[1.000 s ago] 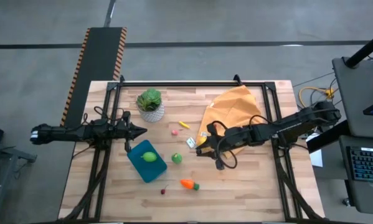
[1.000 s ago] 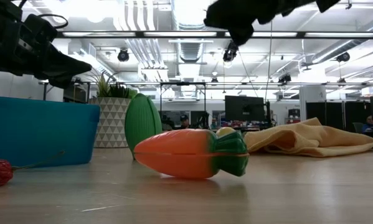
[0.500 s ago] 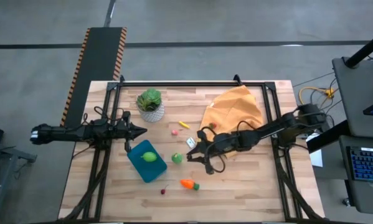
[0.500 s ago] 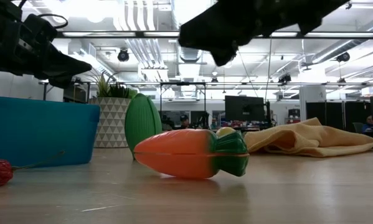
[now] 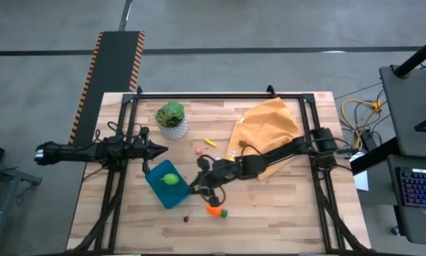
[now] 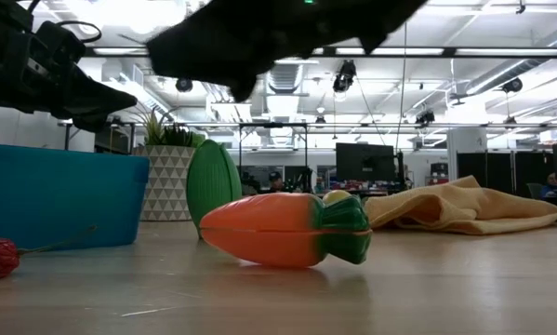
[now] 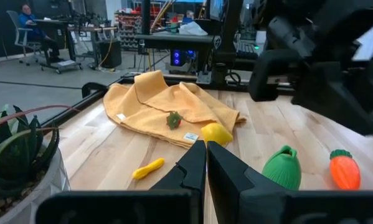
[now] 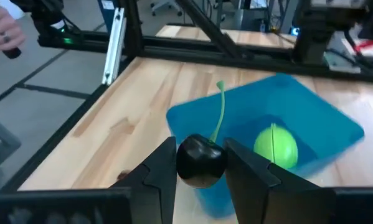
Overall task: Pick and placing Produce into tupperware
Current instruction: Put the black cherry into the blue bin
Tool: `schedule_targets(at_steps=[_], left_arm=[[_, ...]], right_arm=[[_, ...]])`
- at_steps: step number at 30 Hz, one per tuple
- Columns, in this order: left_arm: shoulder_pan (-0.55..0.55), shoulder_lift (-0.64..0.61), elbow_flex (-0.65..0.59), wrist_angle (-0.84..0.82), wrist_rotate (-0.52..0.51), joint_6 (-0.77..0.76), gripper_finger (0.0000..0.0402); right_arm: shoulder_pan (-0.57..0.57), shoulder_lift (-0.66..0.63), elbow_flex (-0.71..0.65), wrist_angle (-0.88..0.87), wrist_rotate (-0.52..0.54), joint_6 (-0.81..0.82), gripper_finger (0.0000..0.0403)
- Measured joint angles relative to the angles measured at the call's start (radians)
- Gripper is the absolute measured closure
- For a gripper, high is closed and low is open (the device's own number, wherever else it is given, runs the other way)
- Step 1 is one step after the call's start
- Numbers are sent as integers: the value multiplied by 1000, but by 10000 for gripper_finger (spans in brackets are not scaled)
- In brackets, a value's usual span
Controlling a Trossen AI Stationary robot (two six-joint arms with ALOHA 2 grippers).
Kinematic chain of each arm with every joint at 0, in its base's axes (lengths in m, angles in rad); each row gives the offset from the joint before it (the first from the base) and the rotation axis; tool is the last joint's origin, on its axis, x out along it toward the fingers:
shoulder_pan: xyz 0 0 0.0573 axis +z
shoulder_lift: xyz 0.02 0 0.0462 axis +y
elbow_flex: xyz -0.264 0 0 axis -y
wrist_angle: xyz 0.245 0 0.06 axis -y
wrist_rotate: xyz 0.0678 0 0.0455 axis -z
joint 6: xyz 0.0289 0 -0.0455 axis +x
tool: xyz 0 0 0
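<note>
The teal tupperware (image 5: 168, 186) lies left of the table's centre with a lime-green fruit (image 8: 275, 147) inside. My right gripper (image 8: 200, 171) hangs just right of the tupperware (image 8: 267, 127), shut on a dark cherry (image 8: 200, 162) with a green stem. The orange carrot (image 5: 215, 210) and a red cherry (image 5: 187, 217) lie on the table near the front. A green pepper (image 7: 281, 169), a lemon (image 7: 216, 133) and a yellow chili (image 7: 147, 168) lie farther back. My left gripper (image 7: 205, 165) stays shut at the table's left edge, above the tupperware's far corner. My right gripper pinches the dark cherry's round body (image 8: 192, 163) between its two fingers (image 8: 159, 168). The fingers come from the table's right, slanting a little downward. The cherry is lifted clear of the table, its green stem (image 8: 220, 112) sticking out past the fingers toward the tupperware.
A potted plant (image 5: 171, 119) stands at the far left of the table. An orange cloth (image 5: 266, 124) lies at the far right, under the right arm. A black frame rail (image 5: 220, 94) runs along the far edge. Bare wood shows along the near edge.
My right gripper has swept from beside the orange cloth toward the table's left, sinking a little, and now hangs over the green pepper beside the tupperware. Its fingers have stayed at the same gap. The produce on the table has not moved.
</note>
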Motion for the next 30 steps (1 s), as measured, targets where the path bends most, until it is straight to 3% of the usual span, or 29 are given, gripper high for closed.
schedule_targets(at_steps=[5, 17, 30], left_arm=[[0, 0, 0, -1, 0, 0, 402], [0, 1, 0, -3, 2, 0, 402], [0, 6, 0, -5, 2, 0, 402]], right_arm=[[-8, 91, 133, -56, -37, -5, 296], [-17, 227, 389, -394, -41, -13, 296], [-36, 225, 418, -520, -15, -39, 296]])
